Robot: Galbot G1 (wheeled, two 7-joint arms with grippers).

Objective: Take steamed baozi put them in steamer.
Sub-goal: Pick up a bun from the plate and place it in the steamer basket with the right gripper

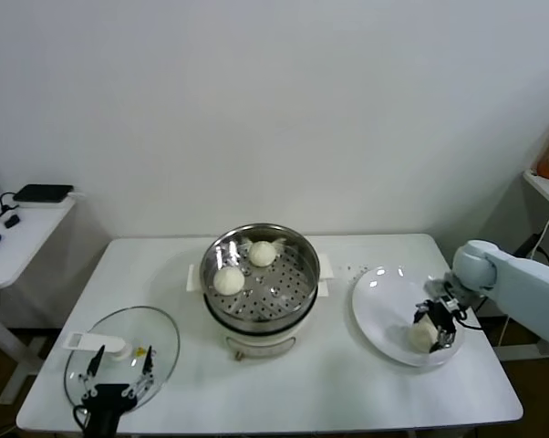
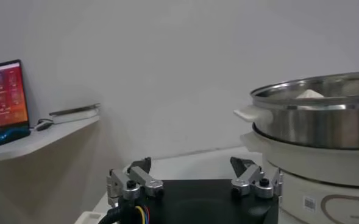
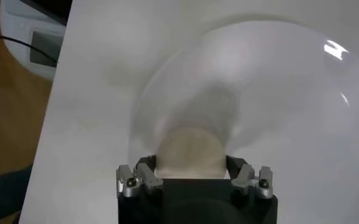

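A: What's on the left side of the worktop (image 1: 347, 392)?

B: A round glass lid (image 1: 121, 351) lies flat near the front left corner, with a white handle (image 1: 97, 343) on it. The left tool (image 1: 119, 372) hangs just above its near edge, fingers spread wide and holding nothing. In the left wrist view the same tool (image 2: 193, 176) is empty, with the steamer off to one side.

A: And in the middle?

B: The steamer (image 1: 261, 274) stands there, a shiny steel basket on a white cooker base. Two buns are inside: one bun (image 1: 228, 280) on the left of the perforated floor, the other bun (image 1: 262, 253) toward the back.

A: The right side?

B: A white plate (image 1: 384, 310) sits beside the steamer. The right tool (image 1: 436, 325) is down on the plate's right part, its fingers on either side of a third bun (image 1: 423, 335). The right wrist view shows that bun (image 3: 193, 152) resting on the plate (image 3: 289, 109) between the two fingers of the tool (image 3: 193, 176), which are open around it.
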